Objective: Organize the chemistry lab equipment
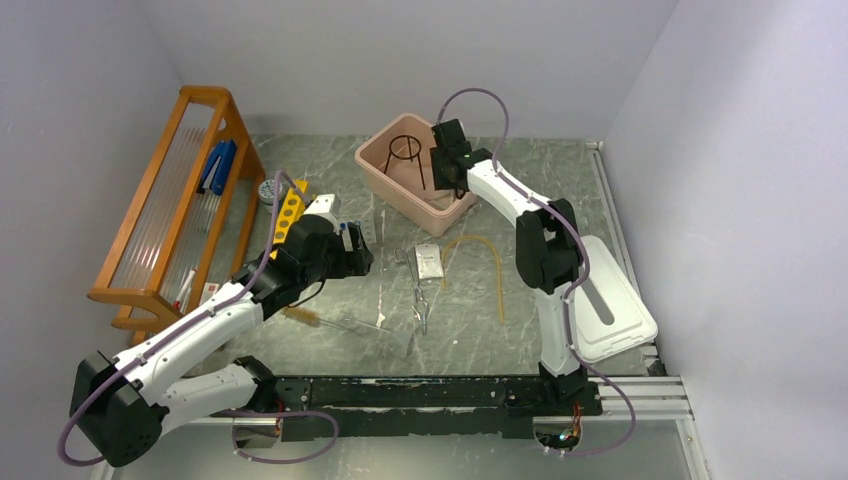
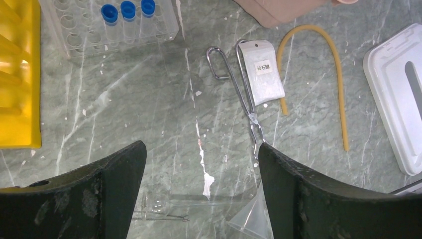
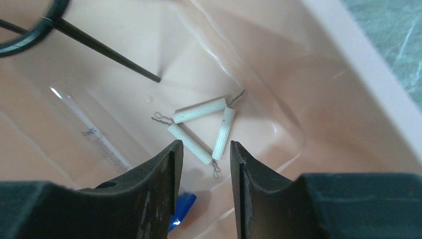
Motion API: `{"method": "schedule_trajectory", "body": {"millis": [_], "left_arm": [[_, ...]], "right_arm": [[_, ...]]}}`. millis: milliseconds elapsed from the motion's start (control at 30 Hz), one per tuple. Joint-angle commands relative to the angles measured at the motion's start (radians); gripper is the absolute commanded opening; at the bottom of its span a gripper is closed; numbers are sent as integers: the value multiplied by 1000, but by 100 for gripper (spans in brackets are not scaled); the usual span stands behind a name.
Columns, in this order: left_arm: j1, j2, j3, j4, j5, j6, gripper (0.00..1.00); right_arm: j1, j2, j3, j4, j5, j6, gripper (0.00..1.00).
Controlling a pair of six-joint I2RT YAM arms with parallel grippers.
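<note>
My right gripper (image 3: 205,149) hangs open and empty inside the pink tub (image 1: 380,170), just above the white triangle (image 3: 201,124) lying on its floor, with the black wire tripod (image 1: 404,152) beside it. My left gripper (image 2: 199,149) is open and empty above the table, with the metal tongs (image 2: 244,94) and the tan rubber tubing (image 2: 338,84) ahead of it. Blue-capped clear tubes (image 2: 128,10) stand in a clear rack next to the yellow tube rack (image 2: 17,74). The wire brush (image 1: 300,316) lies below my left arm.
A clear funnel (image 2: 249,216) and a glass tube lie under my left gripper. A small white packet (image 2: 263,74) lies by the tongs. The white lid (image 1: 610,300) lies at the right. A wooden rack (image 1: 170,210) stands at the left. A graduated pipette (image 3: 94,137) lies in the tub.
</note>
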Motion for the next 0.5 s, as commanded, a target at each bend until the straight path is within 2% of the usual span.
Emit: {"method": "schedule_trajectory", "body": {"millis": [0, 300, 467], "left_arm": [[1, -7, 23, 24, 6, 4, 87], [2, -32, 11, 16, -3, 15, 89], [2, -39, -11, 19, 24, 15, 88]], "right_arm": [[-5, -106, 15, 6, -8, 7, 45], [-1, -333, -50, -14, -75, 49, 54], [48, -516, -223, 7, -28, 118, 55]]}}
